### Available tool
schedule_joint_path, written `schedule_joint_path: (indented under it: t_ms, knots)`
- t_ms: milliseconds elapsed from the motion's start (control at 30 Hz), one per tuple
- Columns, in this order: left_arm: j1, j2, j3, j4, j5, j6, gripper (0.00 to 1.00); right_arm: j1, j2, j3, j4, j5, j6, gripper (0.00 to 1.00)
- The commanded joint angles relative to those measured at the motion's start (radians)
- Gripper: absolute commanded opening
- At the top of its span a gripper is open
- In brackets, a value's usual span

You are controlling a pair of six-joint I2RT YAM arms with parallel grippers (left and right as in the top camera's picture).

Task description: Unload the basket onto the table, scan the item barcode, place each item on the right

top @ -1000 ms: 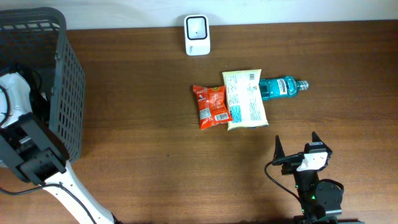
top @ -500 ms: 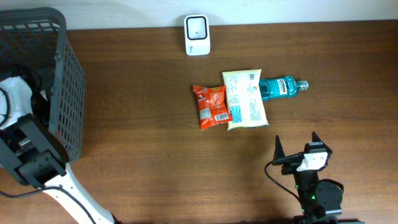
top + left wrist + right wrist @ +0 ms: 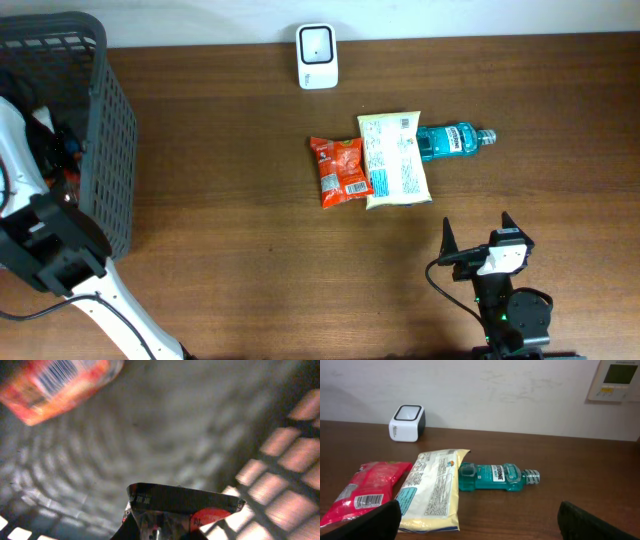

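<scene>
**Grab inside basket, scanner free**

Basket [image 3: 110, 150], a dark plastic lattice w/ open grid walls, sits at 9–10 o'clock on the wood-grain table [image 3: 220, 220]. Left arm [image 3: 45, 250] dips over its rim, prob. because the item to scan comes from inside. On the wrist cam the left gripper [image 3: 162, 535] has a foil pouch [image 3: 185, 502] right at its tips. The pouch is dark and shiny, w/ a crimped top edge and a red round patch on its face. Jaws look drawn in on its lower part, but the fingers are nearly off-frame at 6 o'clock, so can't tell if the hold is firm. At 10–11 o'clock in that view an orange-red packet [image 3: 55, 380] shows a printed barcode; it's blurred.

Scanner [image 3: 317, 44] is at 12 o'clock by the table's back edge. It's a small white rounded box w/ its window on the upper face, so a code prob. has to be held over it, facing down.

Toward 2 o'clock from centre are three goods. A crinkly red packet [image 3: 340, 170] touches a flat cream pack [image 3: 395, 160] lying print side up. A clear teal bottle [image 3: 450, 140] lies on its side against the pack. Can't tell whether they're scanned or waiting.

Right gripper [image 3: 476, 238], at 5 o'clock, has jaws spread full w/ nothing in them. It sits well apart from the goods and faces them.
</scene>
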Motion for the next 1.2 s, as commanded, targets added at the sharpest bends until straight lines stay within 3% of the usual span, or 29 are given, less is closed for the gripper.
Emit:
schedule_joint_path:
  t_ms: [0, 100, 200, 367, 533, 633, 733, 867, 967, 1167]
  knots:
    - [0.004, -0.003, 0.220, -0.074, 0.090, -0.007, 0.00, -0.006, -0.007, -0.009, -0.003, 0.009, -0.006, 0.98]
    - [0.004, -0.004, 0.465, -0.148, 0.176, -0.013, 0.00, -0.006, -0.007, -0.009, -0.003, 0.009, -0.006, 0.98]
    - [0.004, -0.058, 0.637, -0.148, 0.338, -0.136, 0.00, -0.006, -0.007, -0.009, -0.003, 0.009, -0.006, 0.98]
    - [-0.042, -0.197, 0.710, -0.148, 0.468, -0.157, 0.00, -0.006, -0.007, -0.009, -0.003, 0.009, -0.006, 0.98]
    - [-0.290, -0.257, 0.703, -0.148, 0.505, -0.157, 0.00, -0.006, -0.007, -0.009, -0.003, 0.009, -0.006, 0.98]
    - [-0.519, -0.232, 0.629, -0.148, 0.467, -0.157, 0.00, -0.006, -0.007, -0.009, -0.003, 0.009, -0.006, 0.98]
    - [-0.691, -0.196, 0.498, -0.135, 0.315, -0.165, 0.00, -0.006, -0.007, -0.009, -0.003, 0.009, -0.006, 0.99]
    - [-0.863, -0.133, 0.233, 0.008, 0.238, -0.237, 0.00, -0.006, -0.007, -0.009, -0.003, 0.009, -0.006, 0.98]
    - [-0.932, -0.126, -0.011, 0.140, -0.005, -0.390, 0.00, -0.006, -0.007, -0.009, -0.003, 0.009, -0.006, 0.98]
    - [-0.965, -0.124, -0.405, 0.408, -0.001, -0.548, 0.01, -0.006, -0.007, -0.009, -0.003, 0.009, -0.006, 0.98]
